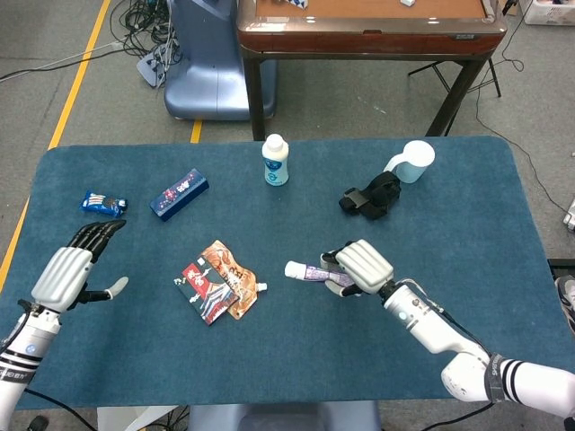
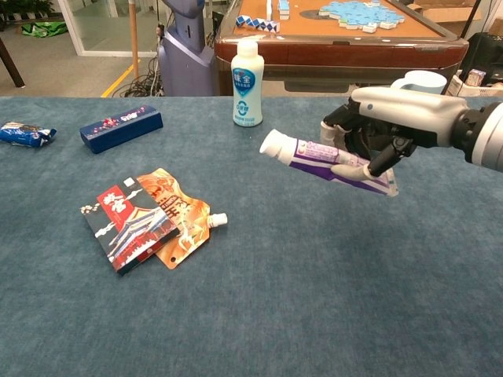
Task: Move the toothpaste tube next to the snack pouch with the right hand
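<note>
- We cannot read the print on the toothpaste tube [image 2: 326, 160], and its crimped end sits partly behind the fingers [image 2: 351, 168] of our right hand [image 1: 359, 266].
- Our left hand [image 1: 70, 274] shows only in the head view; the chest view does not reach it.
- The mug [image 1: 411, 161] is partly hidden in the chest view by our right hand, and the black object [image 1: 370, 195] next to it is too dark to identify.
- We work on a table [image 1: 296, 359] covered in blue felt-like cloth; beyond it stand a wooden table [image 1: 368, 27] and a grey floor with cables.
- Our right hand clamps the tube, lifted off the cloth, white cap pointing toward the snack pouch [image 1: 232, 278] but well apart from it.
- Our left hand hovers with fingers spread, holding nothing.
- The pouch is flat and glossy with a small spout, and a red booklet-like pack [image 2: 127, 224] overlaps it.
- A white bottle [image 1: 276, 160] stands upright; a dark blue box [image 1: 179, 194] and a blue wrapper [image 1: 102, 203] lie at the far left.
</note>
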`<state>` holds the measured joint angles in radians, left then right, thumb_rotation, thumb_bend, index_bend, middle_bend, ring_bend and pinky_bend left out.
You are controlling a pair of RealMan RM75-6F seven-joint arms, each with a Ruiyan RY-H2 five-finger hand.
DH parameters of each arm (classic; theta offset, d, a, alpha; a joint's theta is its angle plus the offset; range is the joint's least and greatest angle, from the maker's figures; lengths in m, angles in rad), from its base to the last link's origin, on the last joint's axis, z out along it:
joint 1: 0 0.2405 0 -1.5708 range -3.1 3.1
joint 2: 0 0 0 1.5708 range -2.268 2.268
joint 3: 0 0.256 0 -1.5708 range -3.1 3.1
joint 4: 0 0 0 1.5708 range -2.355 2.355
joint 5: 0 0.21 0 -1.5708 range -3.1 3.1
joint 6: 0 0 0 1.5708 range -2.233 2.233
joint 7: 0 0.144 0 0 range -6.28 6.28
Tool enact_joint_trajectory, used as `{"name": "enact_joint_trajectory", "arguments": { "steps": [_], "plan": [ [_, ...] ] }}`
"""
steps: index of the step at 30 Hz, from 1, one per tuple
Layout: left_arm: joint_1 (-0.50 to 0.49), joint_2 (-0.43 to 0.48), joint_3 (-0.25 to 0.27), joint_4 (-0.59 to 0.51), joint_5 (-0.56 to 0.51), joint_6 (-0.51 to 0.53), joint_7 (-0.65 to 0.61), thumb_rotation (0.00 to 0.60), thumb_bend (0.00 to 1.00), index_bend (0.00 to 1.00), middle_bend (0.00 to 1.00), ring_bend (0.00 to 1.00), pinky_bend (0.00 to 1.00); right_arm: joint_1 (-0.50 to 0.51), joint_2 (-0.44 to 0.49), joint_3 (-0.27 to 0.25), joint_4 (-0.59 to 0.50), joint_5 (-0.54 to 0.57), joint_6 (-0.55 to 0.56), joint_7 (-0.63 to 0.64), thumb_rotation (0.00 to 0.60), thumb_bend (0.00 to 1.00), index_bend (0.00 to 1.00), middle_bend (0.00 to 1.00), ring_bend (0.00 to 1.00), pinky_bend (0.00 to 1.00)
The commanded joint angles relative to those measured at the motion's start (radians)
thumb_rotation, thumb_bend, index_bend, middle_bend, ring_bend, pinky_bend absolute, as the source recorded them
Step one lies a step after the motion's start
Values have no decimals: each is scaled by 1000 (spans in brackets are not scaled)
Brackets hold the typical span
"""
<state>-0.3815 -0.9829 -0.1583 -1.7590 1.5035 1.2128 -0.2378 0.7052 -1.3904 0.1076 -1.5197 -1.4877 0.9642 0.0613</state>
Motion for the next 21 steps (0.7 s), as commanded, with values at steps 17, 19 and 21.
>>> {"name": "enact_joint_trajectory", "arguments": {
  "steps": [17,19,21],
  "plan": [
    [-150,-23,-120,-26,-231,-230,-316,0,121,0,71,63,56,86,-357,42,177,-116,117,152,600,756,790,715,679,751],
    [-152,-38,-121,-24,-238,-227,-324,0,114,0,55,50,56,98,-388,51,199,-112,118,158,600,757,793,717,683,754],
    [-154,-55,-123,-22,-247,-222,-325,0,113,0,47,50,56,107,-412,63,209,-99,113,163,600,757,796,719,685,759]
  ]
}}
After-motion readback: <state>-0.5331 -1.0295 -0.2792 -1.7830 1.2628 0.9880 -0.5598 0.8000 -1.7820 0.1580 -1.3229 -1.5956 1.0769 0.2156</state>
